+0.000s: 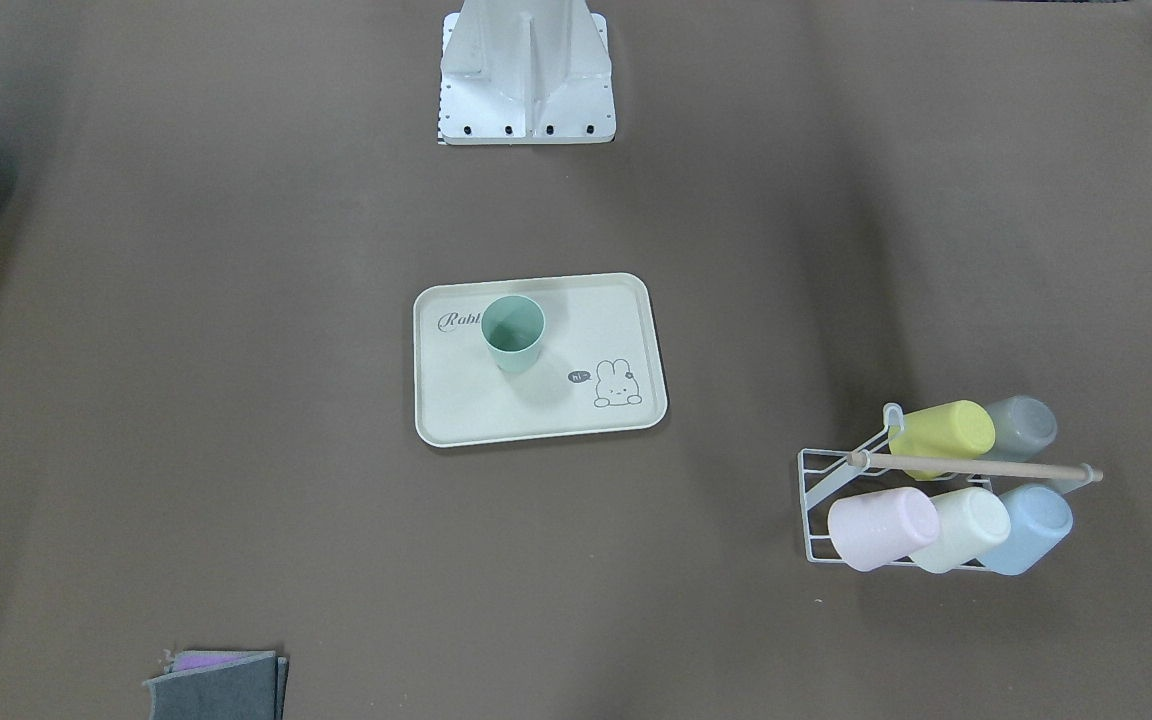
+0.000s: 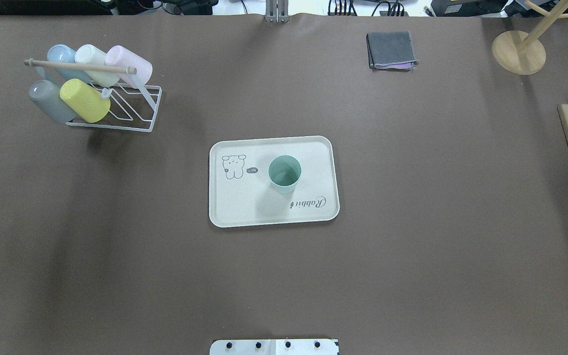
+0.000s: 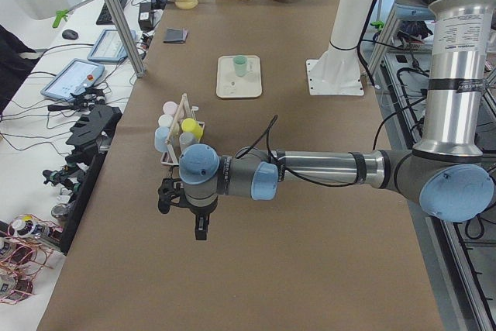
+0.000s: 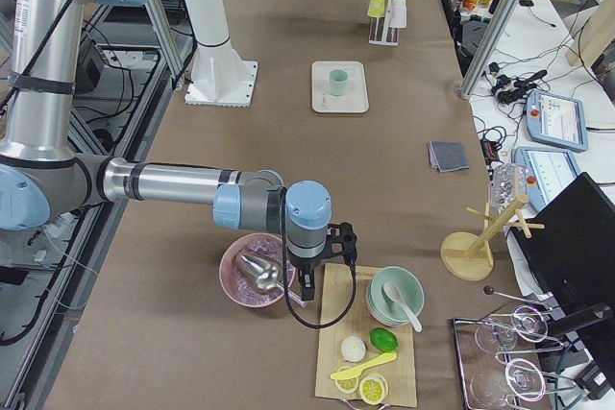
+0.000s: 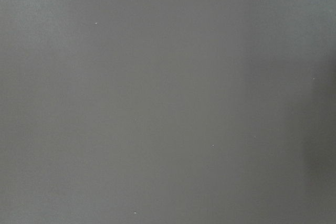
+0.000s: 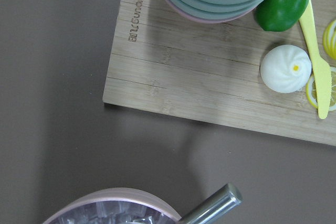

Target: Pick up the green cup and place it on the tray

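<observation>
The mint green cup (image 1: 513, 333) stands upright on the cream tray (image 1: 496, 405) at the table's middle, near the "Rabbit" script. Both also show in the overhead view, the cup (image 2: 284, 173) on the tray (image 2: 244, 209). No gripper touches them. My left gripper (image 3: 200, 226) hangs over bare table beyond the cup rack, far from the tray. My right gripper (image 4: 307, 287) hangs at the other end, between a pink bowl and a wooden board. Both grippers show only in the side views, so I cannot tell whether they are open or shut.
A white wire rack (image 2: 131, 106) holds several pastel cups, among them a yellow-green cup (image 2: 84, 100). A folded grey cloth (image 2: 391, 49) lies at the far edge. A wooden board (image 6: 210, 77) with bowls and toy food and a pink bowl (image 4: 252, 271) sit under the right wrist.
</observation>
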`<state>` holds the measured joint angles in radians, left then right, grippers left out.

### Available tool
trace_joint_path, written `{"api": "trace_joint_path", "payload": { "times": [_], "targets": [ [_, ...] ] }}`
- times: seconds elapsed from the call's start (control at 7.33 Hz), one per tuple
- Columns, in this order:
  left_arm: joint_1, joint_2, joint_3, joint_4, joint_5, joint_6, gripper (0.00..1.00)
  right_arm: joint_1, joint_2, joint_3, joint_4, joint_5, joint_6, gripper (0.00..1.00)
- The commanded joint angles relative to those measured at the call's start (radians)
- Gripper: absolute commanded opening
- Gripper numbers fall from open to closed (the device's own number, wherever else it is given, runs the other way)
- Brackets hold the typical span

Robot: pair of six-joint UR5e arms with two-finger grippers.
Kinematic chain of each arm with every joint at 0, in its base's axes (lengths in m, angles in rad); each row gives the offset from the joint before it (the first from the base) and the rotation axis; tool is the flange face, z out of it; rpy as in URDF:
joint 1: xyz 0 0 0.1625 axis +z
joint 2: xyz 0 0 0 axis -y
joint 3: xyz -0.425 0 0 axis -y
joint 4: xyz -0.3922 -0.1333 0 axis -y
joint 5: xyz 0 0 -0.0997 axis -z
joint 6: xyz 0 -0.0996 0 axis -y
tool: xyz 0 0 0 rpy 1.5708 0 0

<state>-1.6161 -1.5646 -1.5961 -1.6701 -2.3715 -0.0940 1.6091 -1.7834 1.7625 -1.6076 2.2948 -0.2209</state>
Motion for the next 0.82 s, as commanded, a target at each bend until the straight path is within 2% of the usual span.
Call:
{"api": "trace_joint_path", "payload": {
  "times": [0.0, 0.68],
  "targets": [
    [-0.001, 0.047, -0.030, 0.001, 0.032, -0.001, 0.98, 0.000, -0.001, 0.002, 0.000, 0.000, 0.000, 1.00],
    [-0.007, 0.047, -0.041, 0.004, 0.003, -0.006, 0.98, 0.000, -0.001, 0.003, 0.002, 0.000, 0.000, 1.00]
  ]
}}
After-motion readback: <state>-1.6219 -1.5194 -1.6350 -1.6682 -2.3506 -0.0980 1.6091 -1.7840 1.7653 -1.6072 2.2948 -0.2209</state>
